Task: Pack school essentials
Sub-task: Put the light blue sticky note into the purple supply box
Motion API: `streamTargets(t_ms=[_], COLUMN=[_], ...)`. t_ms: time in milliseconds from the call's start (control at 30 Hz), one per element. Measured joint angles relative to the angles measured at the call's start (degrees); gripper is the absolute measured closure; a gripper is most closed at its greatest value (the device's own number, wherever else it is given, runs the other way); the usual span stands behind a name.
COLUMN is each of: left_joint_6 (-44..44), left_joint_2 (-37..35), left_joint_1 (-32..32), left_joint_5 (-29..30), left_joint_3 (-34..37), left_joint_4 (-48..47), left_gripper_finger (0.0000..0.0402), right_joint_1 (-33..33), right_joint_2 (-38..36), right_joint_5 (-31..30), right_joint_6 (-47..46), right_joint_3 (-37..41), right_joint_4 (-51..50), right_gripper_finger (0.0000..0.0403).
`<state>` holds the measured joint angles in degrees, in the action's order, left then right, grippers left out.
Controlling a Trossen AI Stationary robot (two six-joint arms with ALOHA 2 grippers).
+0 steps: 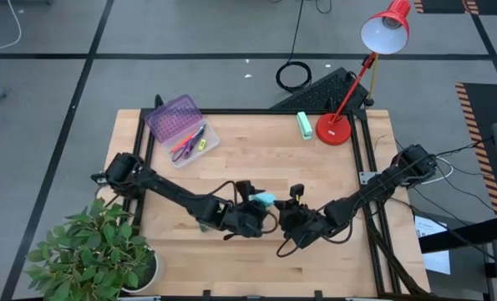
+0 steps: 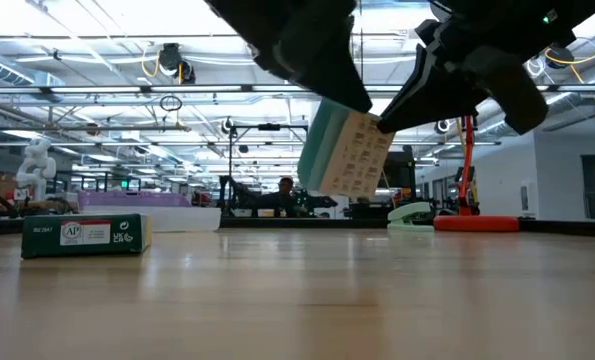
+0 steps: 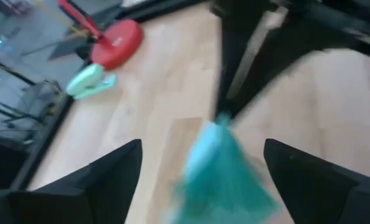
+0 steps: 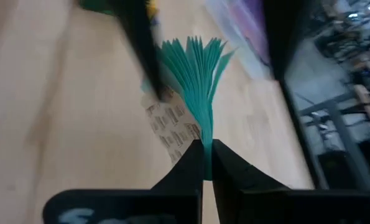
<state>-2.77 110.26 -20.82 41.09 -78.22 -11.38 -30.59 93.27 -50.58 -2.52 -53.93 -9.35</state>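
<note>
**Sticky-note pad held by the right arm over the table's lower middle**

Pale wooden boards fill the table (image 1: 332,176), which stands on a grey floor marked with dark lines. Just below the middle of the high view, the light-blue sticky-note pad (image 1: 264,199) hangs in the air between the two grippers. From table height it shows clear of the wood, tilted, its printed backing sheet toward the camera (image 2: 345,150). The right gripper (image 4: 207,152) is clamped on one edge of the pad, fingers pressed together on the sheets, which fan out beyond them. The left gripper (image 1: 250,203) sits at the pad's other side; its dark fingers stand open on either side of the fanned sheets, not yet gripping them.

Left of the pad, under the left arm, lies the dark green crayon box (image 2: 85,236), flat on the wood at the low view's left.

Toward the upper left of the high view sits the clear case (image 1: 194,144) with its purple lid (image 1: 174,117) swung open; inside lie the purple-handled scissors (image 1: 184,147), a pink pen (image 1: 191,138) and a tiny yellow eraser (image 1: 203,144).

At the upper right stand the mint-green stapler (image 1: 304,124) and, just beside it, the red desk lamp (image 1: 335,128). A potted plant (image 1: 98,251) fills the lower left corner.
</note>
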Motion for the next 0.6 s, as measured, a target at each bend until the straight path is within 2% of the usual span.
streamTargets(t_ms=[167, 333, 600], left_joint_6=[-0.5, 2.1, 3.4], left_joint_2=[0.2, 1.0, 2.0], left_joint_1=[0.1, 0.3, 0.3], left_joint_5=[-5.1, -4.8, -2.5], left_joint_3=[0.0, 0.0, 0.0], left_joint_4=[2.2, 3.9, -0.2], left_gripper_finger=[0.0106, 0.0145, 0.0215], right_joint_1=[0.0, 0.0, 0.0], right_joint_2=[0.0, 0.0, 0.0], right_joint_5=[-0.6, -0.6, -0.4], right_joint_6=[0.0, 0.0, -0.1], right_joint_3=[0.0, 0.0, 0.0], right_joint_4=[-0.2, -0.1, -0.4], right_gripper_finger=[0.0399, 0.0399, 0.0399])
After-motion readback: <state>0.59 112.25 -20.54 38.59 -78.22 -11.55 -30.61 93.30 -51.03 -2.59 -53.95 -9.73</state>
